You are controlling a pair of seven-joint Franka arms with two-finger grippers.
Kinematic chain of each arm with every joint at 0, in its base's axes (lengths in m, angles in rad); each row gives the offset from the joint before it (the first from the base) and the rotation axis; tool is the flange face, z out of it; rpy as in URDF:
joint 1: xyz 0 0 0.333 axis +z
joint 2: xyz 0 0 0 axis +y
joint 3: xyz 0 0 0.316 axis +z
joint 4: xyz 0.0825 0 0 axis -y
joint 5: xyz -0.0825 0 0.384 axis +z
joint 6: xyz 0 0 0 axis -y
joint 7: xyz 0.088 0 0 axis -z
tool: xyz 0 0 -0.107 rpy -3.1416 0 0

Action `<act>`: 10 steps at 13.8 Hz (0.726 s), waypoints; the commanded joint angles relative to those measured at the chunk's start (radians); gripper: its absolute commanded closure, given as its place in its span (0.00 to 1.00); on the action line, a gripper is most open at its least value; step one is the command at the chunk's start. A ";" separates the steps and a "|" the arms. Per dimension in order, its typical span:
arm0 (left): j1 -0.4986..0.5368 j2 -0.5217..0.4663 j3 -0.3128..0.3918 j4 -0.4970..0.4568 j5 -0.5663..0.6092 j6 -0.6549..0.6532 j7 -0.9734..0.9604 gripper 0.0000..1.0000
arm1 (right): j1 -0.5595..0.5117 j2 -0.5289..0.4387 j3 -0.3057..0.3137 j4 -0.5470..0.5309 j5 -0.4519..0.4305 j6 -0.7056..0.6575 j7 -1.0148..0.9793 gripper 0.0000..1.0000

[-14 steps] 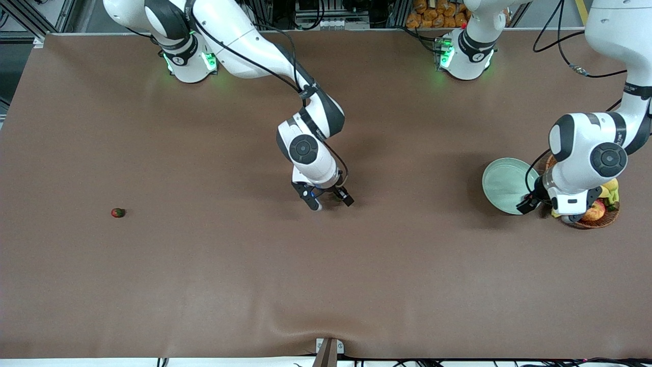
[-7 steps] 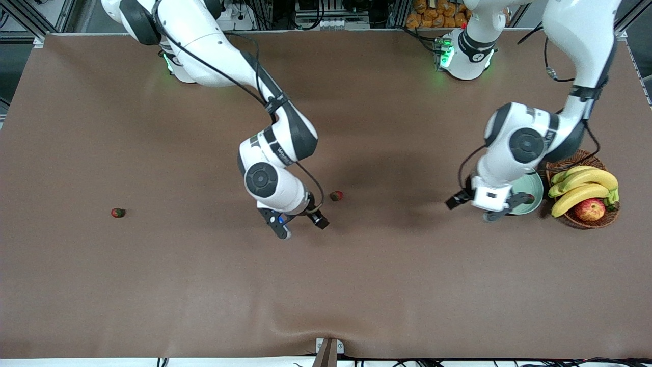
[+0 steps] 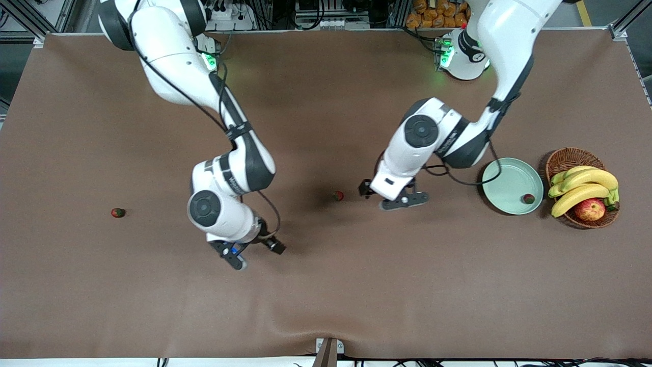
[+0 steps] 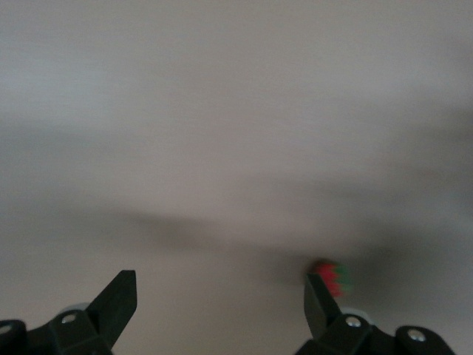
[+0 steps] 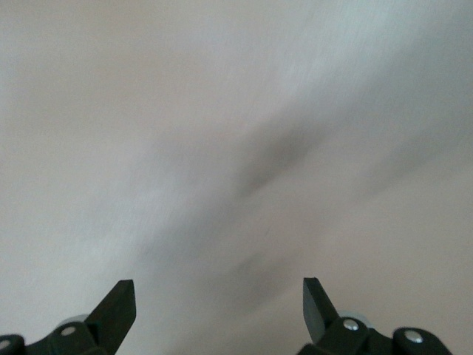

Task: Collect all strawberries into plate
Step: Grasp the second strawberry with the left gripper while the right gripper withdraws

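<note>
One strawberry [image 3: 528,199] lies in the pale mint-green plate [image 3: 501,181], near the rim on the basket's side. A second strawberry [image 3: 338,195] lies on the brown table near the middle. My left gripper [image 3: 387,198] is open and empty, well above the table just beside it on the plate's side. In the left wrist view this strawberry [image 4: 334,277] shows blurred next to one fingertip [image 4: 318,296]. A third strawberry [image 3: 117,212] lies alone toward the right arm's end. My right gripper [image 3: 253,253] is open and empty over bare table between those two berries.
A brown wicker basket [image 3: 569,157] with bananas [image 3: 583,183] and a red-yellow apple [image 3: 590,209] stands beside the plate at the left arm's end. The right wrist view shows only bare table.
My left gripper has left a strawberry in the plate and swung over to the middle strawberry. My right gripper has moved off that berry toward the right arm's end.
</note>
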 commanded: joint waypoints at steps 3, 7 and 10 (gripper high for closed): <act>-0.313 0.178 0.206 0.222 0.053 -0.024 -0.007 0.00 | -0.143 -0.001 0.007 -0.006 -0.020 -0.003 -0.297 0.00; -0.451 0.256 0.305 0.297 0.055 -0.024 -0.005 0.00 | -0.258 -0.008 -0.017 -0.021 -0.026 -0.014 -0.603 0.00; -0.464 0.262 0.306 0.296 0.075 -0.026 -0.004 0.00 | -0.283 -0.011 -0.099 -0.046 -0.026 -0.024 -0.849 0.00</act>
